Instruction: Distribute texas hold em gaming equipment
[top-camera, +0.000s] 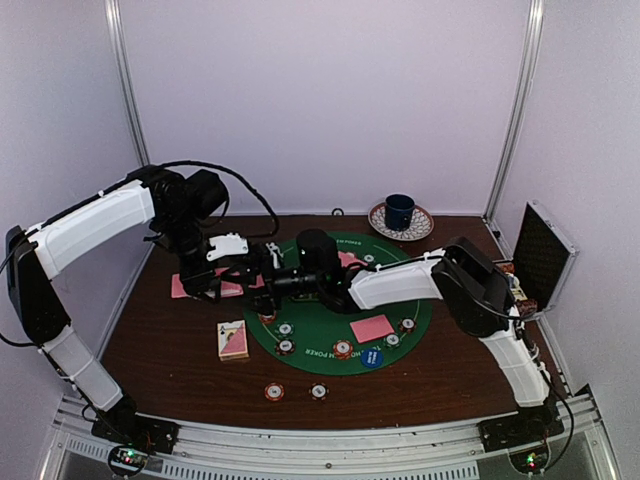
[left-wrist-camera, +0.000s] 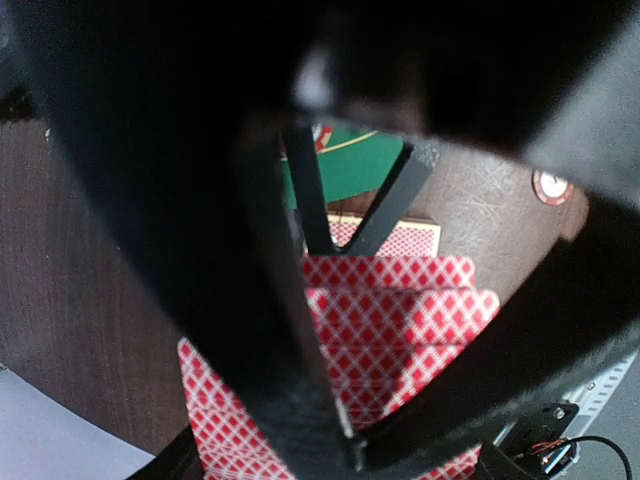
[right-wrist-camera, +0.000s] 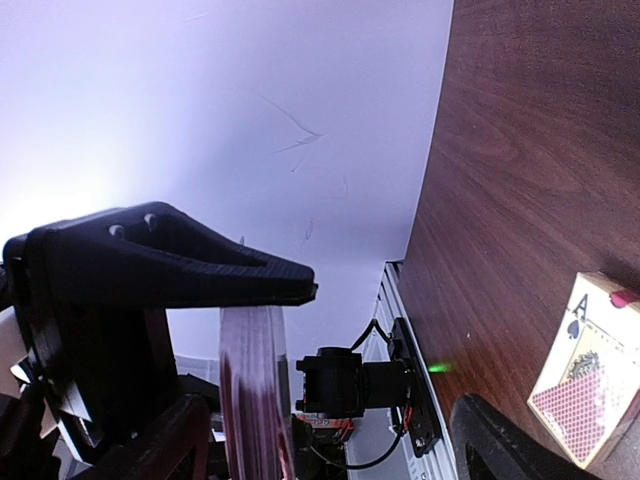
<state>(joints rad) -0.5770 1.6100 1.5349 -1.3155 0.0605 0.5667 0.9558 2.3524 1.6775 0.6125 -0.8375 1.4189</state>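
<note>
The left end effector (top-camera: 205, 287) pinches the deck (left-wrist-camera: 400, 320) above the desk's left half, at the left rim of the mat (top-camera: 310, 325). The deck shows pink diamond backs, slightly fanned. The right end effector (top-camera: 256, 281), spread wide, sits just right of it and meets the deck edge-on. It looks best placed to draw a card.

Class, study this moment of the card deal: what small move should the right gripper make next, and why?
Probably ease the right gripper onto the cards and close on the outermost one. Its jaws stand open, the left gripper is clamped on the pink-backed stack, and the right wrist view shows the stack's edge between the open fingers.
</note>
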